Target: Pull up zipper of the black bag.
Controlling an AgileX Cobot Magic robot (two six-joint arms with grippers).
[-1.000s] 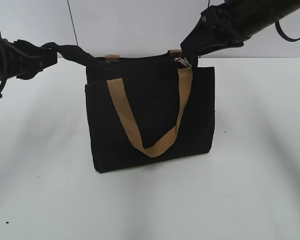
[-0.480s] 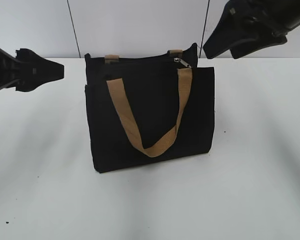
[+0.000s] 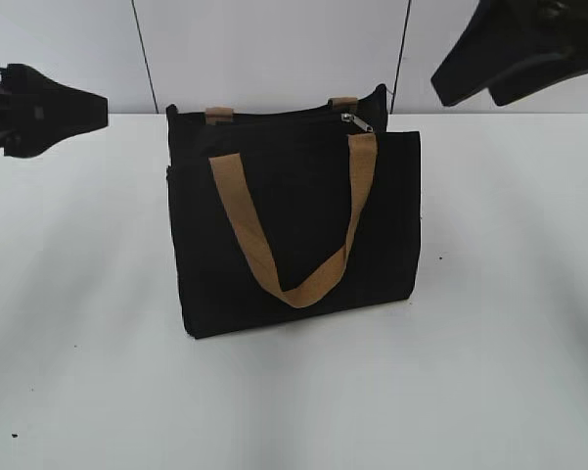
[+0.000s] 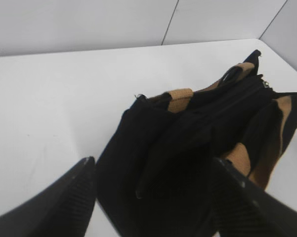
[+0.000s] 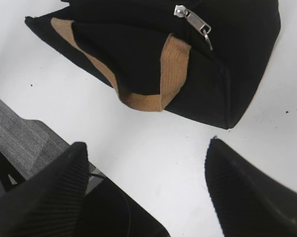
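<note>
Right gripper (image 5: 148, 192): jaws spread, empty, raised up and to the right of the black bag (image 3: 294, 220); a second ago it sat at the bag's top right corner by the pull tab.
Left gripper (image 4: 153, 197): jaws spread, empty, now well left of the bag; earlier it gripped the top left corner.
Zipper (image 5: 193, 20): silver pull resting at the bag's right end; the line looks closed, so the task is likely finished.
Contents: hidden.
Bag stands upright on the white table (image 3: 509, 323).

Both tools (image 3: 78, 106) (image 3: 465, 86) farther from bag (image 3: 294, 225)
</note>
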